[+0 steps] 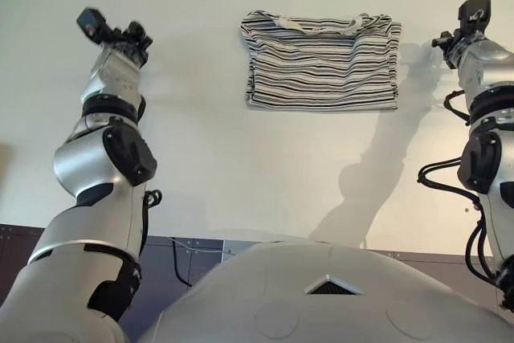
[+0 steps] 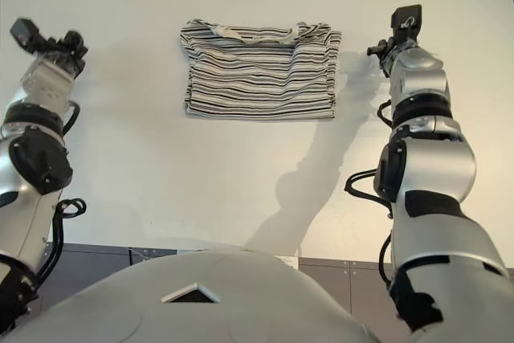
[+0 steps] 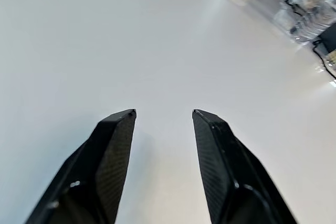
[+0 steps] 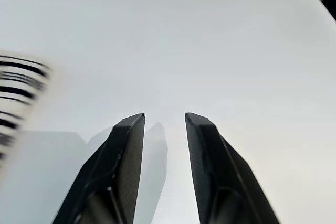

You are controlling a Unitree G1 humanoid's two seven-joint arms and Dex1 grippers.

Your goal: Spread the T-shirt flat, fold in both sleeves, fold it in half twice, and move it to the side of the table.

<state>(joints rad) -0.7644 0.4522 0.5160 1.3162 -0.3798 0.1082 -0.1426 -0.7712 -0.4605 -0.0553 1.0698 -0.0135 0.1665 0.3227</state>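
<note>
The black-and-white striped T-shirt (image 1: 321,60) lies folded into a compact rectangle on the white table (image 1: 241,158), collar toward the far edge. My left gripper (image 3: 163,115) hovers well to the shirt's left, open, with bare table between its fingers. To the right of the shirt my right gripper (image 4: 164,117) hangs over the table, open and holding nothing. The shirt's striped edge (image 4: 16,85) appears at the side of the right wrist view. Both arms (image 2: 414,78) stand raised beside the shirt without touching it.
Bottles and small clutter (image 3: 307,14) sit beyond the table's far corner in the left wrist view. Bare white tabletop surrounds the shirt on all sides. The table's near edge (image 1: 241,238) runs just in front of me.
</note>
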